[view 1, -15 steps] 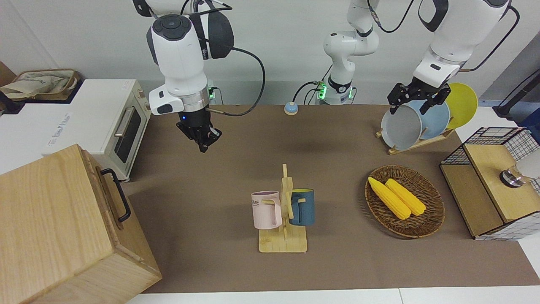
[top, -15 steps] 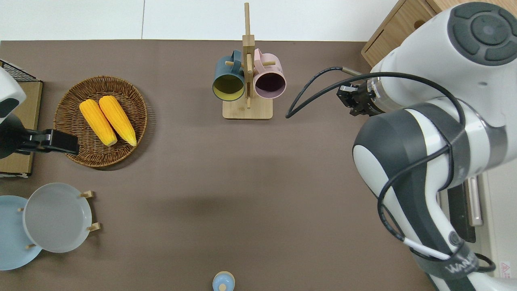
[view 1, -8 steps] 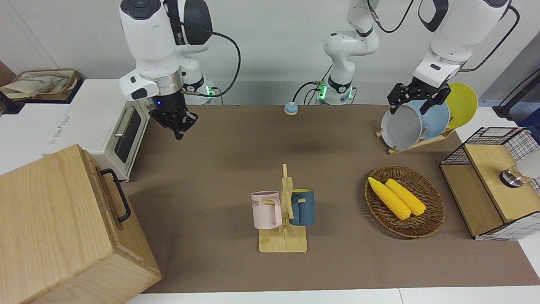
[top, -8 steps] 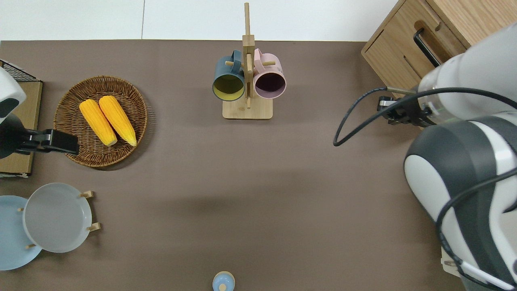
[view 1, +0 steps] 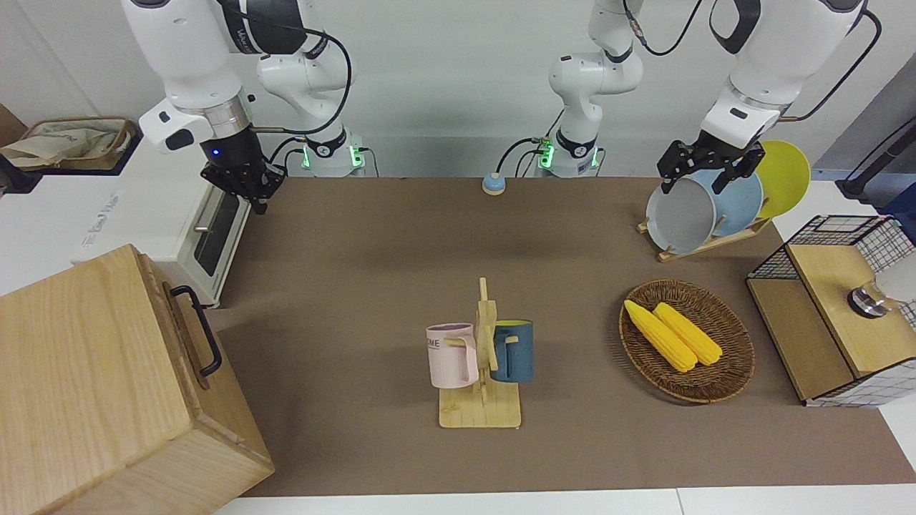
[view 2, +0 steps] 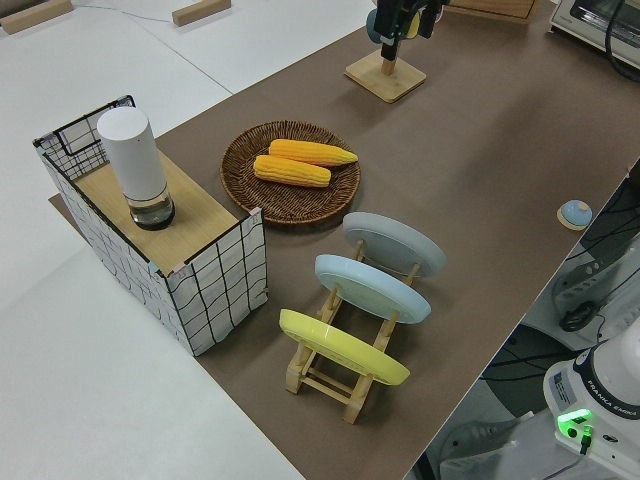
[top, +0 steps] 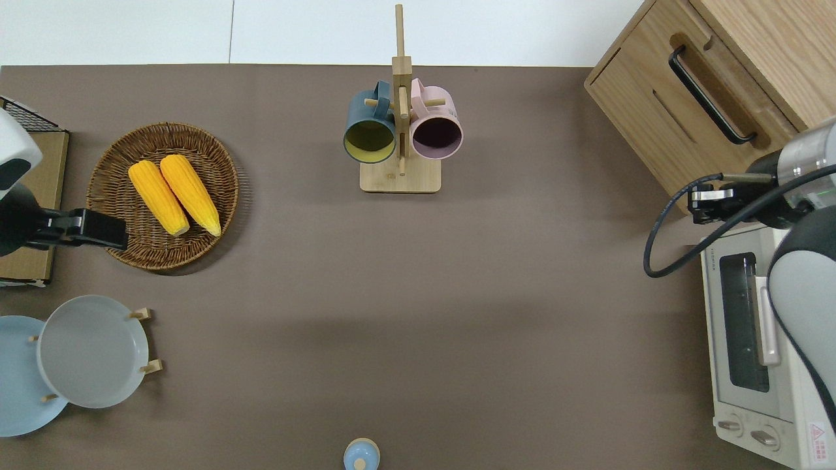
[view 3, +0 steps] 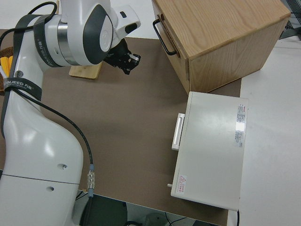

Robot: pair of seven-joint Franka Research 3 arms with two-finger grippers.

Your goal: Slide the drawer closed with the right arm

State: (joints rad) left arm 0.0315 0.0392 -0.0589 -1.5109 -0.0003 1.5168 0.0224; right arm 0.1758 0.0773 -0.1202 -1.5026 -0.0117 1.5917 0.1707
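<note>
The drawer (top: 702, 98) sits flush in the front of the pale wooden cabinet (view 1: 86, 379) at the right arm's end of the table, farther from the robots than the white oven (top: 751, 346), its black loop handle (top: 708, 93) lying along the front panel. The right gripper (top: 702, 203) hangs in the air over the gap between the cabinet's corner and the oven, touching neither; its jaws look drawn close together with nothing between them. The left gripper (view 1: 705, 168) is parked, and its fingers are wide apart. A brown mat (top: 418, 294) covers the table, with white tabletop (top: 326, 29) showing along the edge farthest from the robots and a plain pale wall (view 1: 465, 71) rising at the robots' backs. On the mat stand a wooden mug rack (top: 400, 130) with a blue mug (top: 369, 130) and a pink mug (top: 436, 129), a wicker basket (top: 117, 163) holding two corn cobs (top: 173, 196), a plate stand (view 2: 350, 310) with grey, blue and yellow plates, and a small blue bell (view 1: 493, 184) near the arm bases. A wire-and-wood box (view 2: 160, 250) stands at the left arm's end.
</note>
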